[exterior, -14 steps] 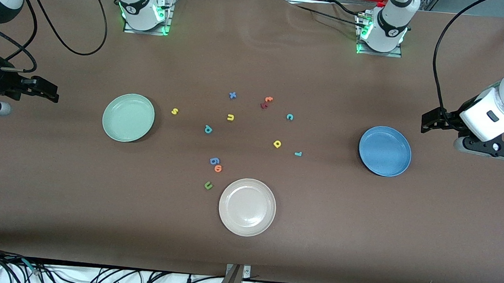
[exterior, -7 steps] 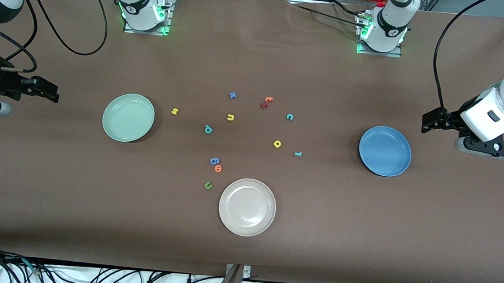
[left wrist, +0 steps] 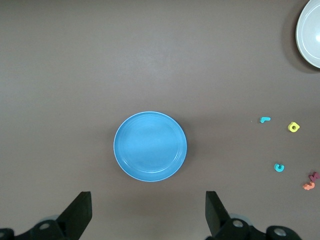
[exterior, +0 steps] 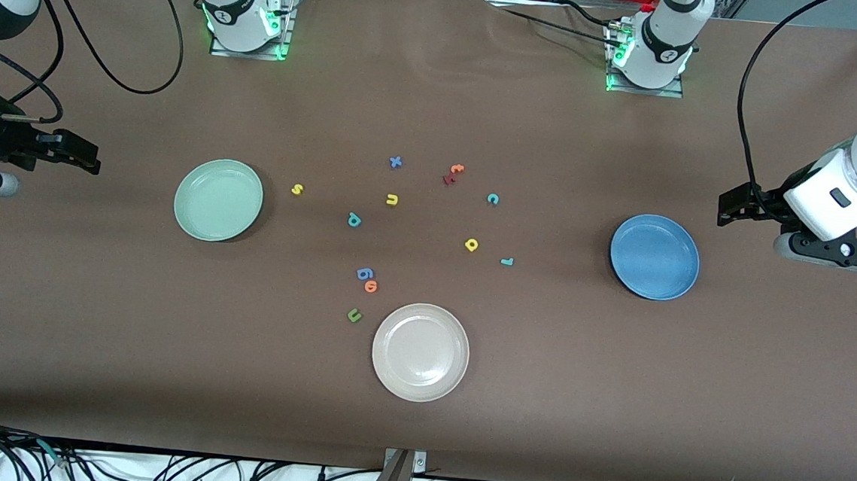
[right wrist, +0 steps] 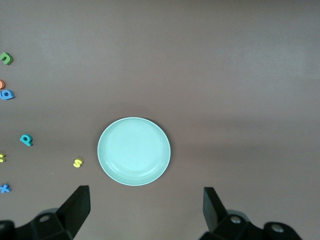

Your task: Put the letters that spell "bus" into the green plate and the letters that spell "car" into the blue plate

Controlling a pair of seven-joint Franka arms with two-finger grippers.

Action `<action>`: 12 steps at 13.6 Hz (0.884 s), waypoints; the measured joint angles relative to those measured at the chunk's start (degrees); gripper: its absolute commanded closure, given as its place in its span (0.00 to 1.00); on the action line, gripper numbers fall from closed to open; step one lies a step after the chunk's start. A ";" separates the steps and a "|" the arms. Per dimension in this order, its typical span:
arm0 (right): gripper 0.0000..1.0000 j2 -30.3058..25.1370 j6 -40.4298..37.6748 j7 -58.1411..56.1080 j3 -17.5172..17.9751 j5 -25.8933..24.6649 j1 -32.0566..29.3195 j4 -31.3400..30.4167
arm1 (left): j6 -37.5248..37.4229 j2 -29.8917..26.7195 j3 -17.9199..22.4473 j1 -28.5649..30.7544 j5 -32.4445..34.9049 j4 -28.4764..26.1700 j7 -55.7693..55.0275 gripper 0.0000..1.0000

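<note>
I see both plates empty: green plate [exterior: 218, 200] at right arm's end, blue plate [exterior: 654, 257] at left arm's end. Right gripper [right wrist: 142, 210] hangs over table beside green plate, fingers wide, holding nothing. Left gripper [left wrist: 147, 212] same beside blue plate. Letters scattered between plates: yellow s [exterior: 297, 189], yellow u [exterior: 392, 199], teal b [exterior: 354, 220], teal c [exterior: 492, 198], yellow a [exterior: 472, 245], teal r [exterior: 506, 261]. Clutter among them: blue x [exterior: 395, 162], orange t [exterior: 456, 169], orange o [exterior: 371, 287], green u [exterior: 354, 314]. Beige plate [exterior: 420, 352] nearest front camera.

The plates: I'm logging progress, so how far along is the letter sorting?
Nothing is sorted yet. The green plate and blue plate hold no letters. Nothing is in hand: the right gripper and left gripper hang open at the table's ends. Left to do: teal b, yellow u, yellow s, teal c, yellow a, teal r.
</note>
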 measured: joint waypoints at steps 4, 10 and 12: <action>0.00 0.00 0.00 0.00 0.00 0.00 0.00 -0.01 | -0.09 0.19 0.06 0.10 0.00 0.00 0.00 0.00; 0.00 0.00 0.00 0.00 0.00 0.00 0.00 -0.01 | -0.10 0.65 0.22 0.23 0.00 0.00 0.00 0.00; 0.00 0.00 0.00 0.00 0.00 0.00 0.00 -0.01 | -0.10 0.82 0.09 -0.07 0.00 0.00 0.00 0.00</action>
